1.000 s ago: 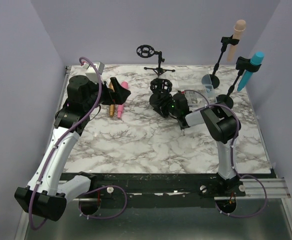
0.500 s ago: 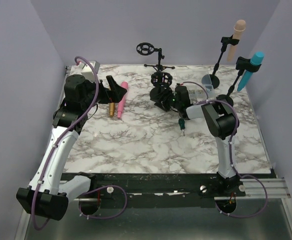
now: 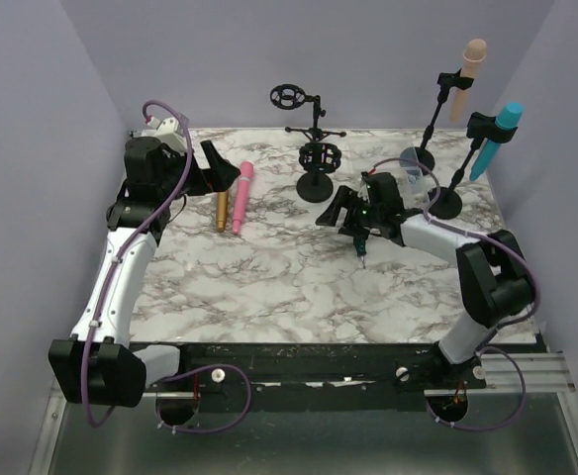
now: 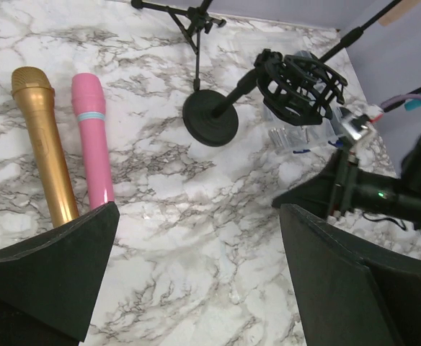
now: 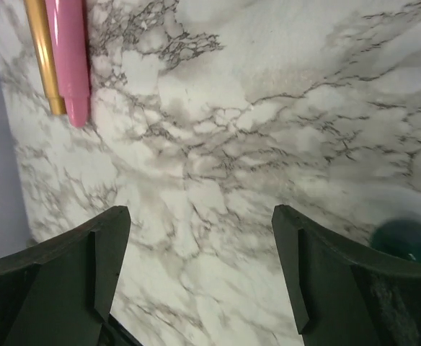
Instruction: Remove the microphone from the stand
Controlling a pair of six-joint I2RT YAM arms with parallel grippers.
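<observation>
A beige microphone (image 3: 474, 61) and a blue microphone (image 3: 503, 132) sit in clips on two black stands at the far right. A pink microphone (image 3: 241, 196) and a gold microphone (image 3: 222, 210) lie side by side on the marble table; both also show in the left wrist view, pink (image 4: 91, 144) and gold (image 4: 45, 151). My left gripper (image 3: 220, 163) is open and empty just left of them. My right gripper (image 3: 337, 213) is open and empty, low over the table in front of an empty shock-mount stand (image 3: 318, 166). Neither gripper touches a microphone.
A tripod stand with an empty ring mount (image 3: 291, 98) stands at the back. A clear plastic container (image 3: 414, 174) sits by the right stands' round bases. A small dark green object (image 3: 360, 243) lies under the right wrist. The shock mount (image 4: 300, 83) also shows in the left wrist view.
My right gripper has drawn back from the shock-mount stand toward the front, its arm swung out to the right. My left gripper has pulled back toward the far left corner.
</observation>
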